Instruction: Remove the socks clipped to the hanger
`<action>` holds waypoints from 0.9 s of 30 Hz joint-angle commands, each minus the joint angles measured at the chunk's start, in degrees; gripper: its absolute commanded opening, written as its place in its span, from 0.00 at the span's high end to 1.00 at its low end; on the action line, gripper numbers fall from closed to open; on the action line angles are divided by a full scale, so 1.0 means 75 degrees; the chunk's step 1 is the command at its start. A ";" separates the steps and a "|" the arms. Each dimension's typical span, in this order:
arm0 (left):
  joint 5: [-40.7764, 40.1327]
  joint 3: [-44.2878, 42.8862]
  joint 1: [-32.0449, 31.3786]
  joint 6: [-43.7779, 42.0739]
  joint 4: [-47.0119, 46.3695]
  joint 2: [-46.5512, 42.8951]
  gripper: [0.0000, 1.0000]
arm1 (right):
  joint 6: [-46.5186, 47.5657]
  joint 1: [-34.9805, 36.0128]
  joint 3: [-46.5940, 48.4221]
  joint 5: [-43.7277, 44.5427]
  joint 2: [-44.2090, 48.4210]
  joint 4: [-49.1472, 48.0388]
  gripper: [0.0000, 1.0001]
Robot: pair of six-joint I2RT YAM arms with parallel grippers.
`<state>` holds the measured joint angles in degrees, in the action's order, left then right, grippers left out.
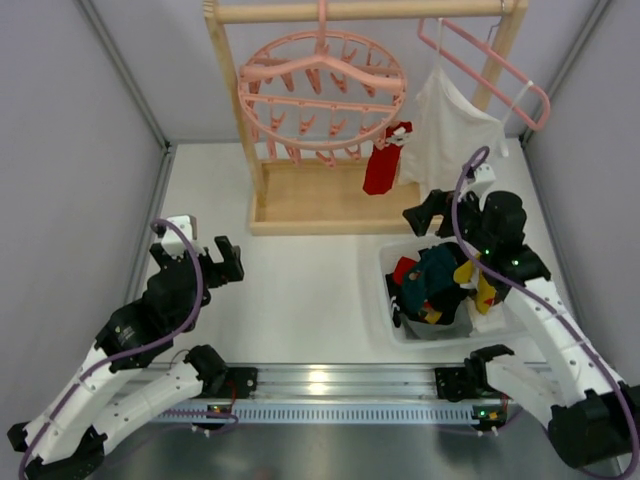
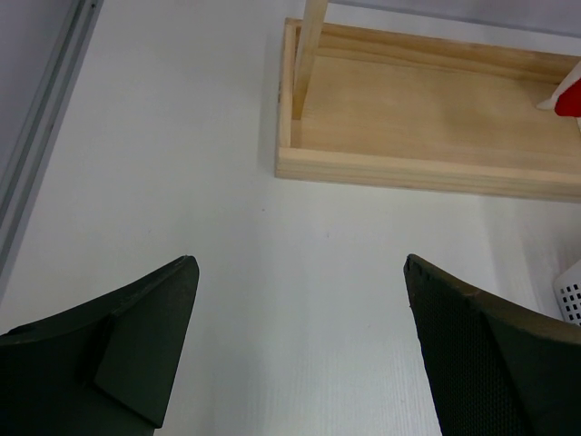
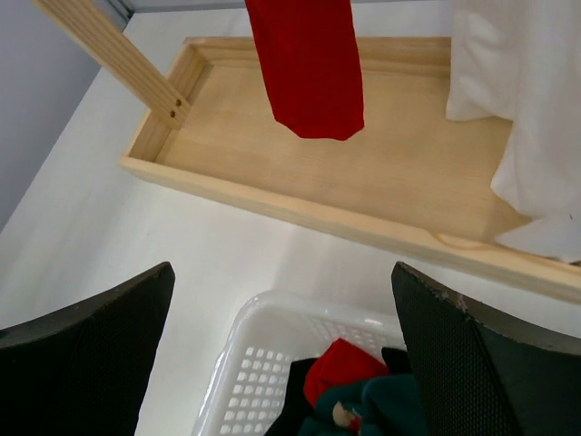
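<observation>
The right end effector gapes wide and holds nothing, poised over the far rim of the white basket. Red, teal and yellow socks lie heaped just beneath and behind it. One red sock hangs straight ahead, clipped to the pink hanger above. The left end effector is likewise wide open and empty, over bare table.
</observation>
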<state>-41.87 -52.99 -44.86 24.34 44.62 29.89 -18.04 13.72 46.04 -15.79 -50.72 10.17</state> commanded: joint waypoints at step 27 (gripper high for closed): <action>0.0543 0.0070 0.0040 -0.0257 -0.0371 0.0491 0.02 | 0.1293 -0.0082 0.1021 -0.1082 -0.5692 -0.7120 0.01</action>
<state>-38.54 -52.69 -44.77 23.20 44.31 33.19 -9.58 13.69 50.83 -22.00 -90.85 -32.12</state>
